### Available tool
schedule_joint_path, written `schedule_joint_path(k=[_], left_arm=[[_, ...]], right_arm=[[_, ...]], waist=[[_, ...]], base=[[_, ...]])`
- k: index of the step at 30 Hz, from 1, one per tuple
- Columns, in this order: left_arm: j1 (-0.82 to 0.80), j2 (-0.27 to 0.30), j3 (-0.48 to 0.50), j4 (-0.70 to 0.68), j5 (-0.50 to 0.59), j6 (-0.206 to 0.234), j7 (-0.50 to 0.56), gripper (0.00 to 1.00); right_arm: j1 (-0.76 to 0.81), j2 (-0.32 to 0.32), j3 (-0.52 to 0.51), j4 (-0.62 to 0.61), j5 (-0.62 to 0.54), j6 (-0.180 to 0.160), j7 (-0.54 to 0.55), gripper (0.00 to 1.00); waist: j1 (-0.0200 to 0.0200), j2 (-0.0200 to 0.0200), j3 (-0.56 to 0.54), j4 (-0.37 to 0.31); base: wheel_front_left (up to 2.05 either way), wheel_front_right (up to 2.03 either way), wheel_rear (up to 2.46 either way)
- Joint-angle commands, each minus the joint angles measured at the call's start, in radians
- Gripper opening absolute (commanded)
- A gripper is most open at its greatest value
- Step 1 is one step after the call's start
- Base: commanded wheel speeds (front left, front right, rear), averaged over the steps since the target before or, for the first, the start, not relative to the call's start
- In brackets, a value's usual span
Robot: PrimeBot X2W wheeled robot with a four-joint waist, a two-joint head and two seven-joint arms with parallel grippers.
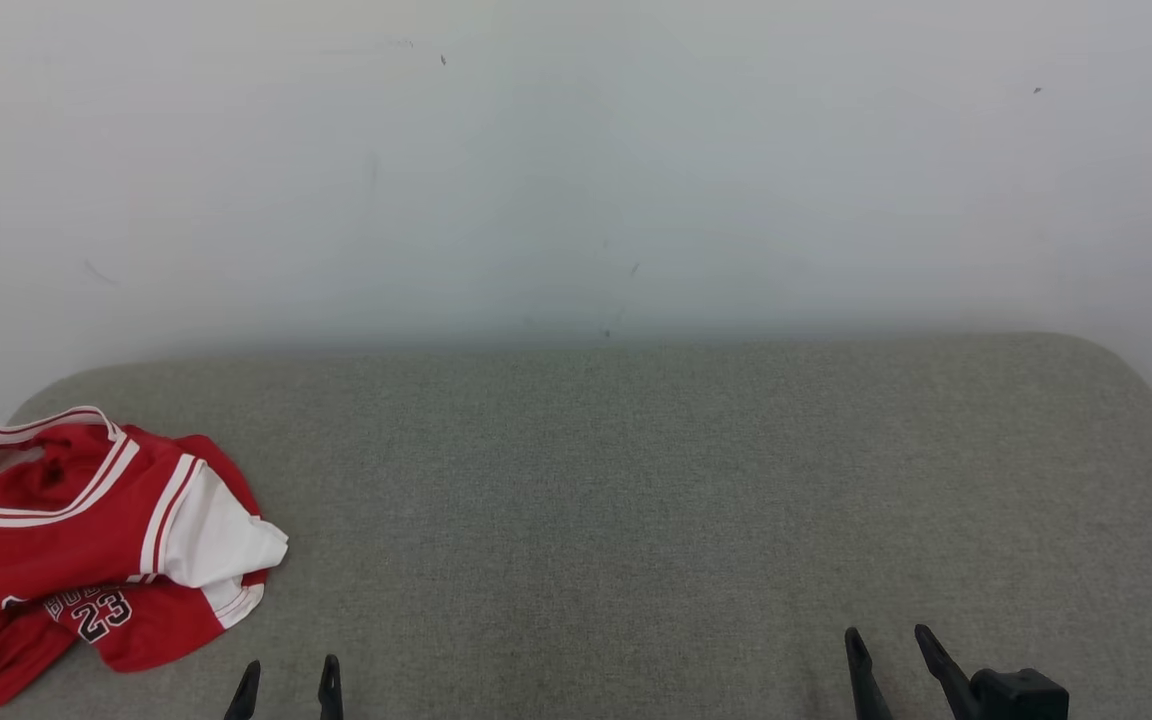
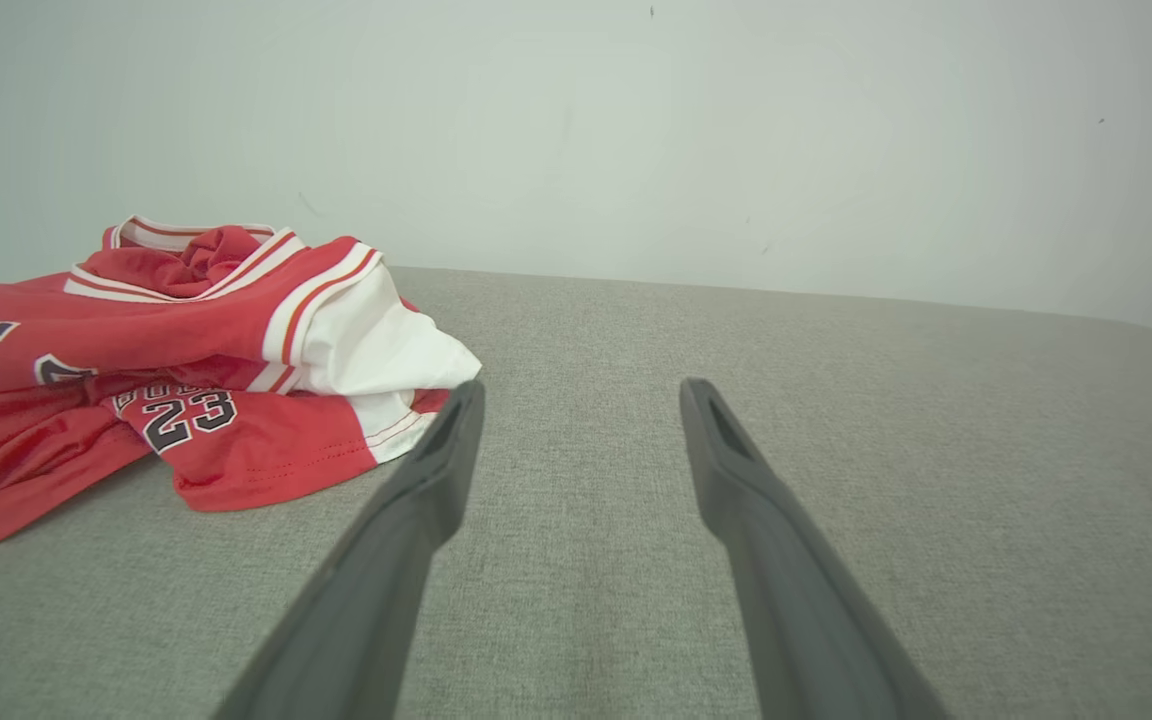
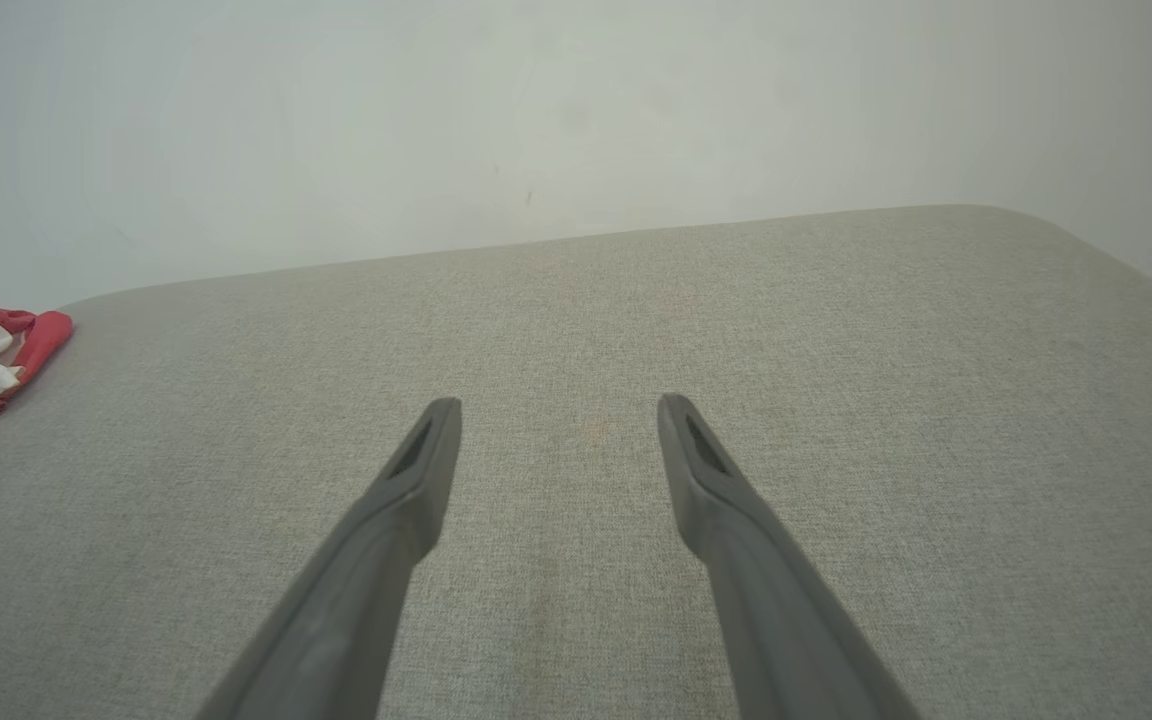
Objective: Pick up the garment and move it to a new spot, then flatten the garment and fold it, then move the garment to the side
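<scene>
Dark tapered jaws, slotted tips (image 2: 448,440), black mount (image 1: 1022,692)

Plain indoor room, kind unclear: grey fabric-covered surface (image 1: 636,480) against bare white wall (image 1: 576,150).

Bare desk (image 1: 636,480) is stretching ahead of the left claw (image 1: 292,663) and the right claw (image 1: 886,630), and between them. A crumpled garment (image 1: 66,540) is lying ahead-left of the left claw; a wall (image 1: 576,180) is closing off the far side.

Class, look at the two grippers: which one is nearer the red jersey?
The left gripper, at the head view's lower left, close to the jersey. The right gripper sits far off across the grey cushion.
</scene>
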Motion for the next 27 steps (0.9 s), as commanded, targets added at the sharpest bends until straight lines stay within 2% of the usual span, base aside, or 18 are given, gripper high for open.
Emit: schedule_joint_path(k=[1, 16, 27], left_arm=[[0.014, -0.003, 0.003, 0.003, 0.003, -0.003, -0.003, 1.00], [0.003, -0.004, 0.019, 0.035, -0.009, -0.021, -0.003, 1.00], [0.005, -0.005, 0.021, 0.037, -0.002, -0.018, -0.003, 1.00]], right_arm=[[0.010, -0.003, 0.001, -0.003, -0.002, 0.004, -0.004, 1.00], [0.013, -0.002, 0.003, 0.003, 0.010, 0.004, -0.005, 1.00], [0.017, -0.002, 0.005, 0.002, 0.017, 0.004, -0.003, 1.00]], waist=[[0.0000, 0.0000, -0.001, 0.000], [0.0000, 0.0000, -0.001, 0.002], [0.0000, 0.0000, -0.003, 0.009]], base=[[0.00, 0.00, 0.00], [0.00, 0.00, 0.00], [0.00, 0.00, 0.00]])
